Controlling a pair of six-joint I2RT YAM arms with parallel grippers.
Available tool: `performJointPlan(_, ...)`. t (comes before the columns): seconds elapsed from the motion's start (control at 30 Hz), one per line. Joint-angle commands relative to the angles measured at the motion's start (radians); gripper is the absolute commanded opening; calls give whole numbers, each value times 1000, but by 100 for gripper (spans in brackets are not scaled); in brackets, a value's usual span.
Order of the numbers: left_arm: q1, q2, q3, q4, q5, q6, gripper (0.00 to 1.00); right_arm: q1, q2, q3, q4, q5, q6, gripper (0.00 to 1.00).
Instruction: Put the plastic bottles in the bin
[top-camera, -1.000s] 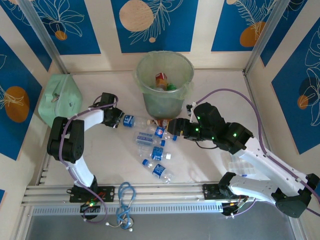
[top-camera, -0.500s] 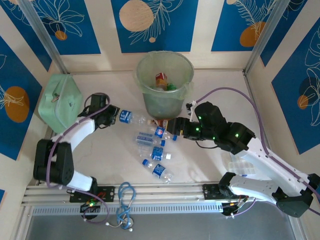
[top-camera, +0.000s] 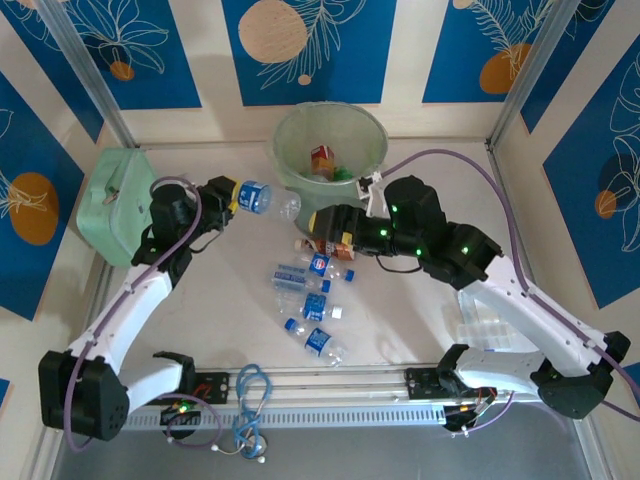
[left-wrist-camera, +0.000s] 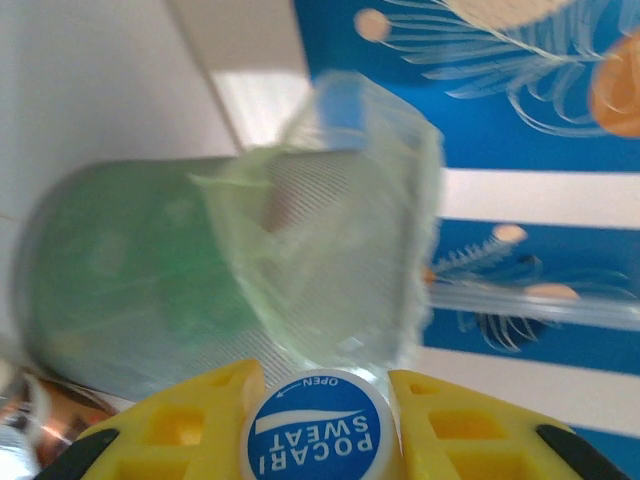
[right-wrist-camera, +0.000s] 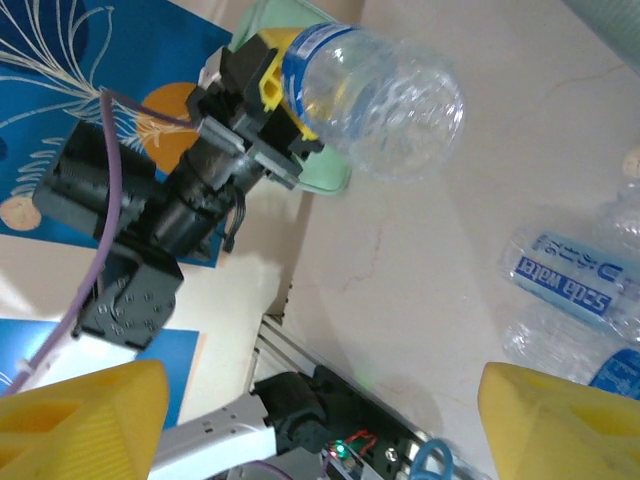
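We hold the left gripper closed on the cap end of a clear blue-labelled bottle, in the air at 9 o'clock of the bin, probably to hand it over, while the right gripper is open at 6 o'clock.

Pale green translucent bin! Clear bottle, blue label, blue cap lettered in white. Left fingers bright yellow. Wall panels deep blue with white leaf outlines and orange discs. Cream bench, mint-green case.
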Motion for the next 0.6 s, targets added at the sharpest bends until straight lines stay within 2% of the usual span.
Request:
performJointPlan(0.0, -54, -65, -7, 138, 12, -20, 23, -48, 15, 41, 37, -69, 25, 84)
performJointPlan(0.1, -109, -93, -23, 215, -24, -19, 22, -83, 24, 29, 113, -139, 62, 86)
performJointPlan(0.17, -148, -105, -47, 289, -61, -26, 22, -94, 27, 19, 155, -162, 85, 92)
performJointPlan(0.4, -245, -96, -71, 449, -129, 0, 20, -96, 15, -30, 268, -165, 161, 94)
performJointPlan(0.57, -268, -81, -85, 530, -153, -3, 19, -76, 10, -59, 269, -121, 210, 94)
